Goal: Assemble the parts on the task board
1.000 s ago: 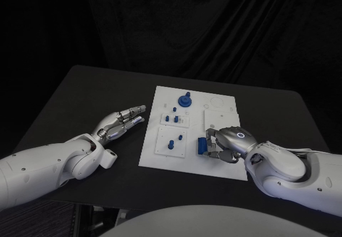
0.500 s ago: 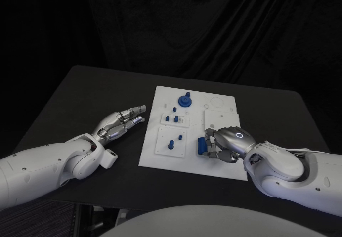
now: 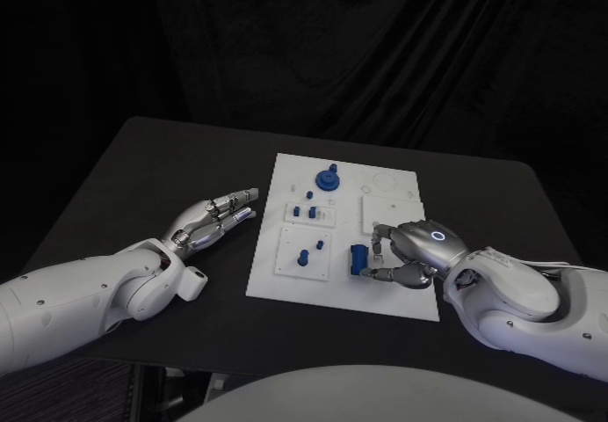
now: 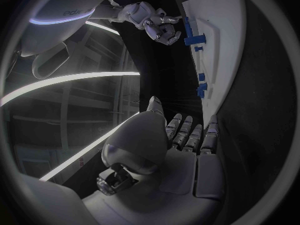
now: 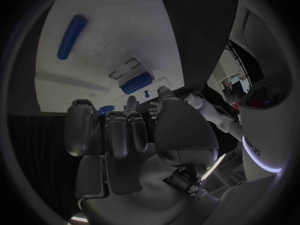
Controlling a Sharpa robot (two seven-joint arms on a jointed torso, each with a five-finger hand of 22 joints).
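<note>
Matt white task board [image 3: 395, 299], matt black table [image 3: 152, 167]

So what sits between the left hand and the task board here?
Nothing: in the head view only a bare strip of black table separates the left hand, held open, from the task board edge. The left wrist view agrees.

The white task board [image 3: 380, 294] lies in the middle of the black table [image 3: 152, 167], with a round blue part [image 3: 329, 181] standing at its far end, two small blue pegs [image 3: 304, 212] nearer on its left side, and another blue peg [image 3: 304, 258] nearer still. The right hand [image 3: 412, 255] moves over the board's near right part, fingers curled beside a blue cylinder [image 3: 358, 258] lying on its side, though whether they grip it cannot be told. The left hand [image 3: 215, 217] is held above the table just left of the board, fingers stretched out together and holding nothing.
</note>
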